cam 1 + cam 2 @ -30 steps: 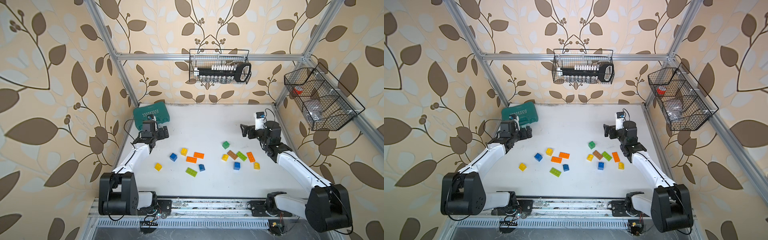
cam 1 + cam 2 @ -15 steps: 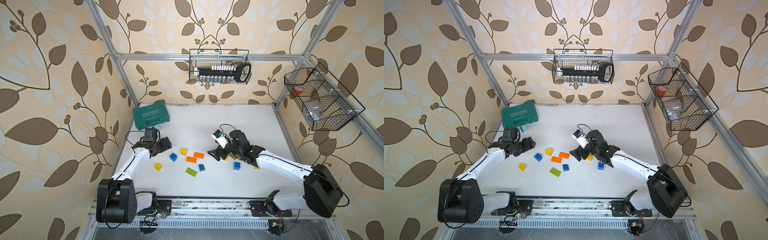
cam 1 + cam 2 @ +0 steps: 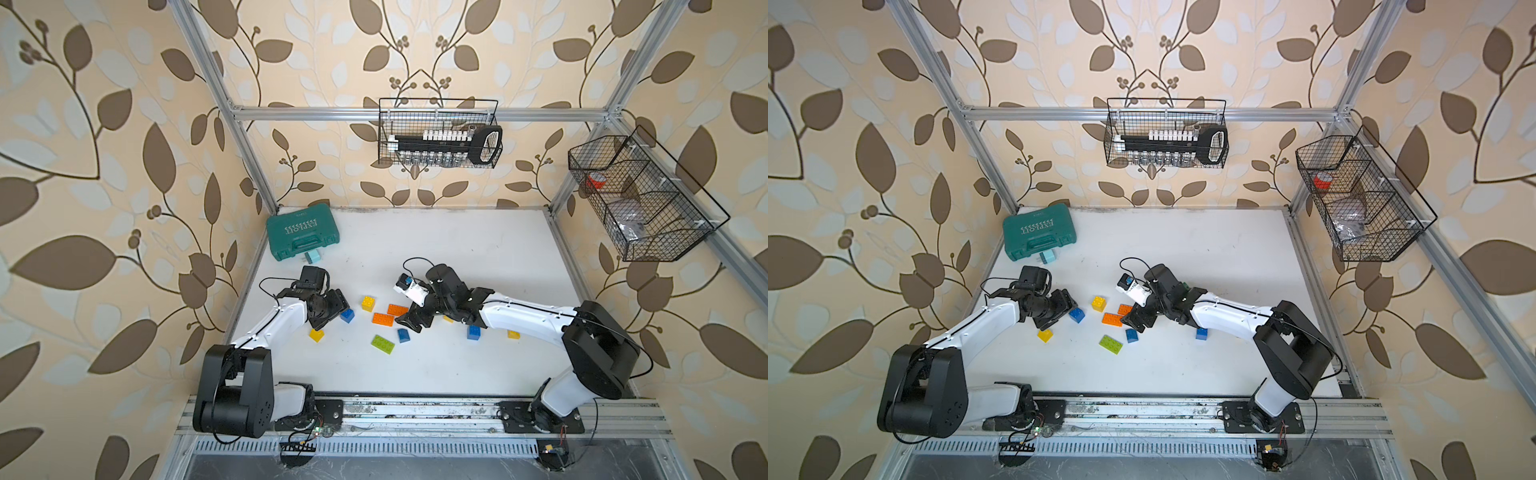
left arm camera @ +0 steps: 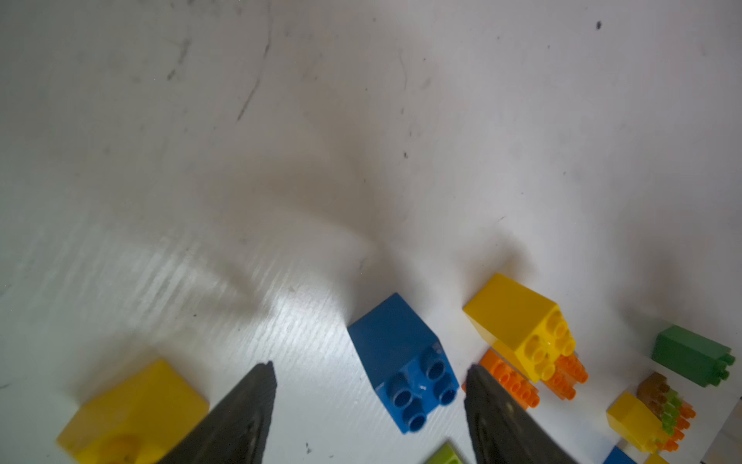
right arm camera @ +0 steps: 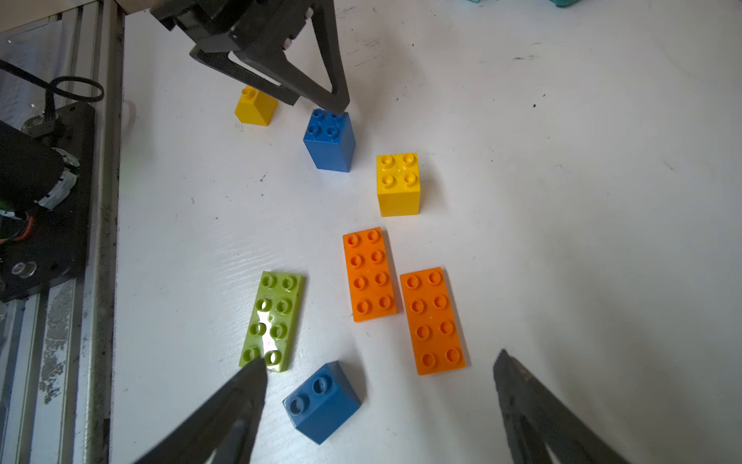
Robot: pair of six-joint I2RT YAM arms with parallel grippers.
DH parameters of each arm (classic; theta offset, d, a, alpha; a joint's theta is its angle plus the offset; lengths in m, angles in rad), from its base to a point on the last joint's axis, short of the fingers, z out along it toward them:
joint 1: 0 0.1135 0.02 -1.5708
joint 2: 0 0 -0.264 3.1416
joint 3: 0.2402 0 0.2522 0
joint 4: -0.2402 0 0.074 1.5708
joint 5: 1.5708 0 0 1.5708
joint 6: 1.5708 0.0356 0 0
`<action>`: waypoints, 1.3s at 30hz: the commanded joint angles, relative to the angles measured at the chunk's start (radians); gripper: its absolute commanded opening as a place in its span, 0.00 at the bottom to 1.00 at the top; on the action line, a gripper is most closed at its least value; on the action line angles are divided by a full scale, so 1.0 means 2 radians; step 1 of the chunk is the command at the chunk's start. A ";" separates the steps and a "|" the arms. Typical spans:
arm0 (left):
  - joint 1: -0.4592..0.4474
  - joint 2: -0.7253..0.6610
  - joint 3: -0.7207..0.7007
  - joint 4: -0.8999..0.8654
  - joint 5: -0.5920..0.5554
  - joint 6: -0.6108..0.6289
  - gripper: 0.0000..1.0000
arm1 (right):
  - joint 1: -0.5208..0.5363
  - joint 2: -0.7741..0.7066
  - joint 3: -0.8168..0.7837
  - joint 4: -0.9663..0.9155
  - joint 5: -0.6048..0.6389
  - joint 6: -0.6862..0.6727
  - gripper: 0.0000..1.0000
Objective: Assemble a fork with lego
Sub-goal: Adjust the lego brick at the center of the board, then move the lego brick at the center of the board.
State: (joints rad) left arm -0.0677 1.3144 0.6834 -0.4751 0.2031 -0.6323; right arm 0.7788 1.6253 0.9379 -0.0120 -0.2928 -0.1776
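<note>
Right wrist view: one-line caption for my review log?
Open right gripper framing a blue sloped plastic brick, flanked by a lime-green studded plate and two orange rectangular studded bricks.

**Lego bricks (image 3: pixel 473 332) lie loose on the bench (image 3: pixel 457 257)**

Two orange rectangles (image 3: pixel 383 319) lie flat, side by side, studs up. Just left of them stand a yellow square (image 3: pixel 368 303) and a blue square (image 3: pixel 347 315). Nearer lie a lime plate (image 3: pixel 382 344) and a blue sloped brick (image 3: pixel 403 335).

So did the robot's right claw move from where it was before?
Yes. The right gripper swung away from the right edge of the table toward the middle, and now sits open beside the two orange bricks.
</note>
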 commanded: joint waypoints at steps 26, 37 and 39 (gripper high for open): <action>-0.063 0.151 0.127 -0.112 0.033 0.101 0.32 | 0.006 0.036 0.011 -0.005 -0.006 0.003 0.82; -0.129 0.210 0.191 -0.130 0.059 0.146 0.32 | 0.002 0.024 0.006 -0.017 0.012 0.001 0.81; -0.130 0.228 0.208 -0.137 0.049 0.153 0.31 | 0.002 0.022 0.007 -0.023 0.012 -0.002 0.81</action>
State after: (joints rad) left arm -0.3279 1.7340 1.0500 -0.7109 0.3054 -0.3706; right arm 0.7853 1.6882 0.9379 -0.0250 -0.2836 -0.1738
